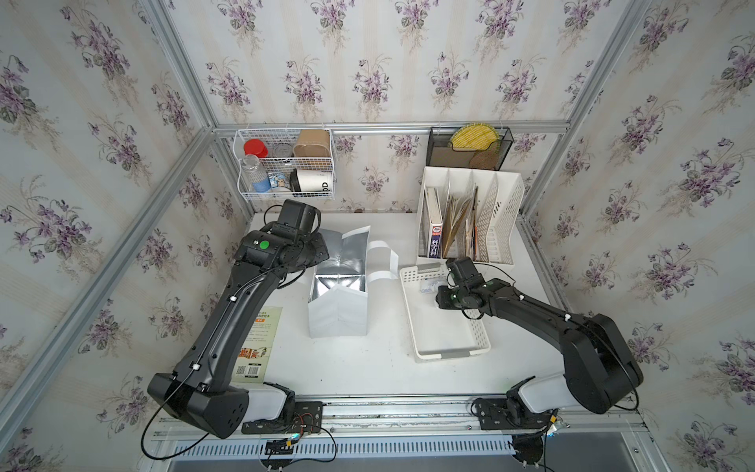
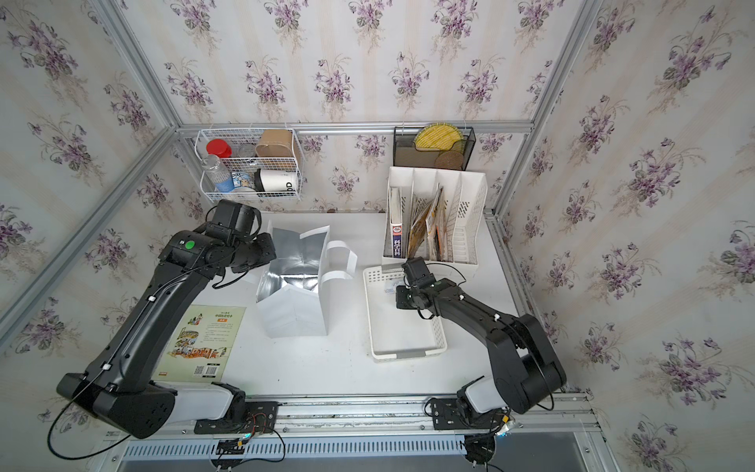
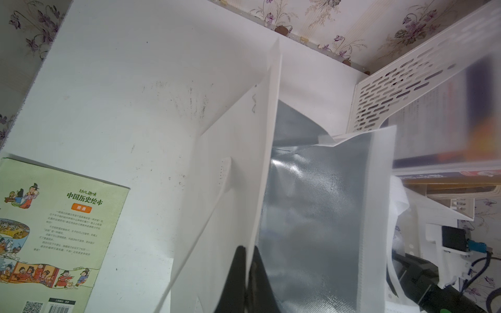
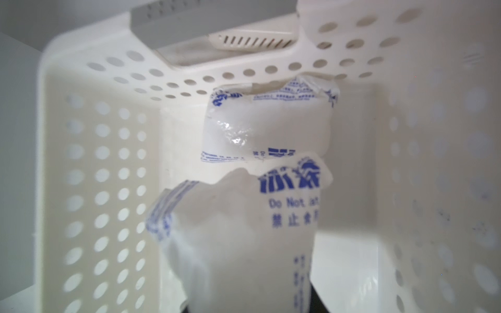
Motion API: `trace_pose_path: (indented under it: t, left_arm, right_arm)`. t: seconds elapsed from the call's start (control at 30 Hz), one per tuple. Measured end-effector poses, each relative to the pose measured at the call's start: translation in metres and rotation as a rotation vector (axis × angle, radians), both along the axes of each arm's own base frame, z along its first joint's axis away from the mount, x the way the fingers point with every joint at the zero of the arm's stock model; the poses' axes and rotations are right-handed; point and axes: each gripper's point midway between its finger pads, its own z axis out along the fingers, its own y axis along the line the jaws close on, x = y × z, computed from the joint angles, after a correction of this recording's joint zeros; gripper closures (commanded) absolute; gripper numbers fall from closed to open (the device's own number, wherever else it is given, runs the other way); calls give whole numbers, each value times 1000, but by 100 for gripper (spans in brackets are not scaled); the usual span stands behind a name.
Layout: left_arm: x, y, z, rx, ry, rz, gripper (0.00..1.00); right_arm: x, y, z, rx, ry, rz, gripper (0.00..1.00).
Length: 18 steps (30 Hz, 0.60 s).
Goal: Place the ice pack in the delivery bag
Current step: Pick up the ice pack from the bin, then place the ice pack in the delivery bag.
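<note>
The delivery bag (image 1: pixel 339 314) (image 2: pixel 292 314) stands upright mid-table, mouth open and silver lining showing. My left gripper (image 3: pixel 250 252) (image 1: pixel 322 251) is shut on the top edge of the bag's left wall (image 3: pixel 238 168), one finger outside and one against the foil. Two ice packs, white with blue print, lie at the far end of the white perforated basket (image 1: pixel 449 353) (image 4: pixel 108 162). My right gripper (image 4: pixel 252 303) (image 1: pixel 438 295) reaches down into the basket, closed around the nearer ice pack (image 4: pixel 244 230) (image 2: pixel 390 286). The second pack (image 4: pixel 265 124) lies beyond it, against the end wall.
A green picture book (image 2: pixel 204 339) lies flat at the front left, partly under my left arm. A white file organizer (image 1: pixel 470 220) with books stands just behind the perforated basket. On the back wall hang a wire basket (image 1: pixel 286 163) of bottles and cups and a black mesh holder (image 1: pixel 470 147).
</note>
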Motion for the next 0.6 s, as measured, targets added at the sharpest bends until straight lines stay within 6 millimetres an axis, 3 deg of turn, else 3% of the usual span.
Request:
trace_pose_path:
  t: [0.13, 0.23, 0.47, 0.53, 0.6]
  left_arm:
    - [-1, -1, 0, -3, 0, -6, 100]
    - [-1, -1, 0, -5, 1, -9, 100]
    - [-2, -2, 1, -9, -3, -14, 100]
    - [-3, -2, 2, -15, -5, -18, 100]
    - [-5, -3, 2, -20, -9, -21, 100]
  right_arm:
    - [-4, 8, 37, 76, -58, 20, 80]
    - [-7, 22, 81, 154, -125, 47, 83]
    - [-29, 98, 240, 353, -393, 247, 83]
    - [-30, 117, 268, 382, -432, 278, 86]
    - [-27, 135, 281, 380, -452, 293, 86]
